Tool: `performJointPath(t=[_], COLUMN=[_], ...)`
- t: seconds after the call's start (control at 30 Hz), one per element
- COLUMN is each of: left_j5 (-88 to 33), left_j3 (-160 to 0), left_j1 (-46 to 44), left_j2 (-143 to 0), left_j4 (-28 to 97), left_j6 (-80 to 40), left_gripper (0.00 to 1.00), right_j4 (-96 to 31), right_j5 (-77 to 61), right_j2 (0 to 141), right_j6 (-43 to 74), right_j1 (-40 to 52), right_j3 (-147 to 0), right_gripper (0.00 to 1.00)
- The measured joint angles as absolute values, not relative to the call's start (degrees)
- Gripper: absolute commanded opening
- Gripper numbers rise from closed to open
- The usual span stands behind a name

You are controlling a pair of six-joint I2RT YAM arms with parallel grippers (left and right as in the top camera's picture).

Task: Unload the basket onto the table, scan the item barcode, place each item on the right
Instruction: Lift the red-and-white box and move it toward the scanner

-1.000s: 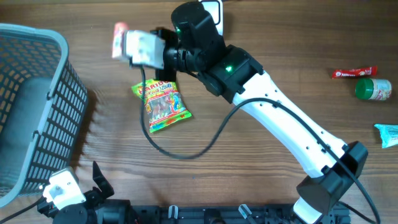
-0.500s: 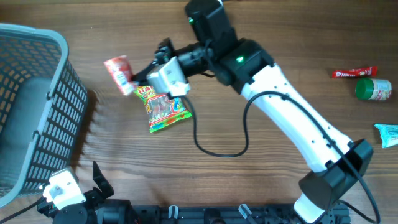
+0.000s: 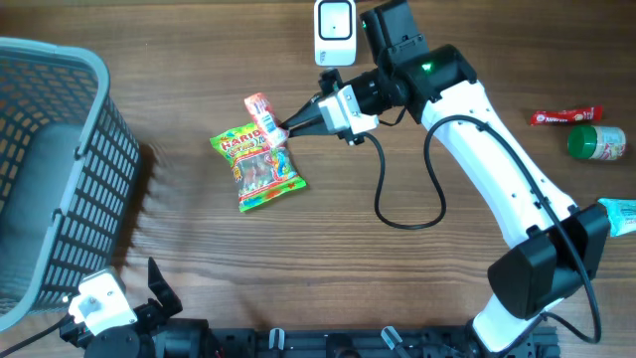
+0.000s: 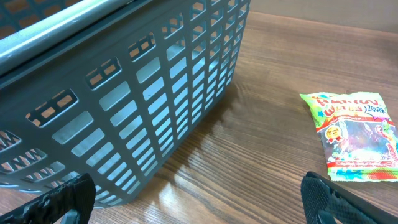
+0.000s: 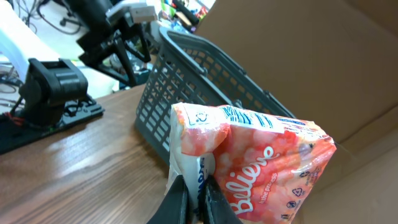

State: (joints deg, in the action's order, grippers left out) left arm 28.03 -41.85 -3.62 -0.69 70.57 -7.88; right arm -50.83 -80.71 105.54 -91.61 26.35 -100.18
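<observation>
Overhead, right pincer [image 3: 289, 124]: I see it shut thin on one edge of the pink snack pouch [image 3: 262, 112], fingertips pointing left.
Overhead, pouch: it sticks out to the left of the fingertips. It overlaps the upper right corner of the gummy bag [image 3: 257, 168] and sits lower left of the white scanner [image 3: 335, 32], apart from it.
Overhead, gummy bag: flat on the wooden table [image 3: 397, 278], between the grey basket [image 3: 60, 149] and the right arm.
Overhead, far right: a red stick packet [image 3: 564, 116], a green-capped bottle [image 3: 596, 142] and a pale blue packet [image 3: 618, 214], all well apart from the pincer.
Left wrist, left pincer [image 4: 199, 208]: spread wide, one finger at each lower corner, nothing between them.
Left wrist, surroundings: basket wall close on the left, gummy bag lying on the right.
Right wrist, pincer: the two fingers [image 5: 177, 200] meet at the bottom of the frame, pinching the pouch's lower seam.
Right wrist, pouch: it stands up from the fingertips and leans right, pink printed face towards me. The basket stands behind it; I cannot make out a barcode.
</observation>
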Motion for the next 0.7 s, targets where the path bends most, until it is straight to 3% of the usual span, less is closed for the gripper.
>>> performJointPath(t=[0.13, 0.27, 0.4, 0.47, 0.6, 0.7], left_j5=[28.0, 28.0, 28.0, 28.0, 28.0, 28.0], left_j3=[-41.8, -41.8, -41.8, -41.8, -41.8, -41.8], left_j1=[-3.6, -3.6, -3.6, -3.6, -3.6, -3.6], left_j2=[-0.7, -0.7, -0.7, -0.7, -0.7, -0.7], left_j4=[70.6, 70.6, 70.6, 70.6, 70.6, 70.6], left_j6=[-7.9, -7.9, -7.9, -7.9, -7.9, -7.9], left_gripper=[1.00, 1.00, 1.00, 1.00, 1.00, 1.00], right_j4=[-50.8, -48.1, -36.0, -30.7, -31.9, -32.0], right_j5=[-81.1, -80.8, -77.2, -69.3, -47.6, -40.7], right_j2=[105.5, 105.5, 105.6, 105.6, 105.6, 105.6], right_j6=[-85.5, -67.6, -40.4, -18.4, 22.3, 37.7], right_j1=[26.3, 26.3, 26.4, 26.3, 26.4, 26.3], right_j3=[-100.2, -100.0, -99.6, -99.5, -99.6, -99.6], right_gripper=[0.05, 0.05, 0.04, 0.05, 0.04, 0.04])
